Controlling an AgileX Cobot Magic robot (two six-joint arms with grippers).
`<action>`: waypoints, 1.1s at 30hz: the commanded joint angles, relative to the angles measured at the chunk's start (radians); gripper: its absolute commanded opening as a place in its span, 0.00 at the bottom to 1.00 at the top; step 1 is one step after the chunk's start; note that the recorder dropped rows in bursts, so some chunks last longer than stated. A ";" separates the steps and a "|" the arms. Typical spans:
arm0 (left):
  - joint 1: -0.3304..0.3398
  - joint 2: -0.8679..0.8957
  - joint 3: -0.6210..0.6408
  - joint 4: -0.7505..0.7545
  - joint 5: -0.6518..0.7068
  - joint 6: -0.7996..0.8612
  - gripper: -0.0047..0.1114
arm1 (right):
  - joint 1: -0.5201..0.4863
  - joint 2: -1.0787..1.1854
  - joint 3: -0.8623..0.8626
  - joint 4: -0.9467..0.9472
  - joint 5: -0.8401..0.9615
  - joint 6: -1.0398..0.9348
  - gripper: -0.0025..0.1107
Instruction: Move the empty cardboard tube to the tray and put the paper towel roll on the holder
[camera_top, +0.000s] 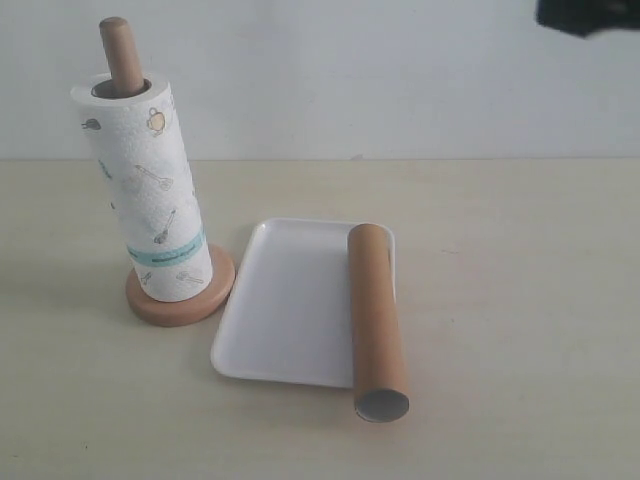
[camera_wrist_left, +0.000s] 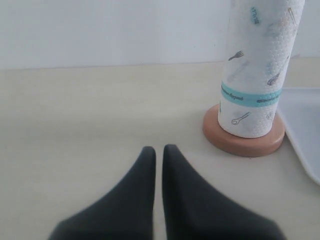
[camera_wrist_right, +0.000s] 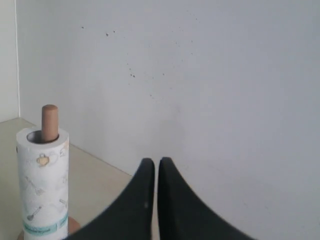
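Observation:
The paper towel roll (camera_top: 148, 190) stands upright on the holder (camera_top: 180, 293), whose rod tip (camera_top: 118, 50) pokes out of the core. The empty cardboard tube (camera_top: 376, 318) lies along the right side of the white tray (camera_top: 285, 305), its near end past the tray's front rim. In the left wrist view my left gripper (camera_wrist_left: 158, 148) is shut and empty over bare table, short of the roll (camera_wrist_left: 260, 65) and the holder base (camera_wrist_left: 243, 142). My right gripper (camera_wrist_right: 152, 160) is shut and empty, raised, facing the wall, with the roll (camera_wrist_right: 44, 185) off to one side.
A dark piece of the right arm (camera_top: 588, 14) shows at the top right corner of the exterior view. The beige table (camera_top: 520, 260) ends at a pale wall behind. A corner of the tray (camera_wrist_left: 305, 130) shows in the left wrist view.

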 joint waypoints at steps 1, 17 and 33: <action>-0.005 -0.003 0.004 -0.008 0.001 0.002 0.08 | -0.218 -0.127 0.153 0.011 -0.281 0.011 0.04; -0.005 -0.003 0.004 -0.008 0.001 0.002 0.08 | -0.483 -0.303 0.336 0.075 -0.495 0.070 0.04; -0.005 -0.003 0.004 -0.008 0.001 0.002 0.08 | -0.288 -0.152 0.336 1.000 -0.462 -0.914 0.04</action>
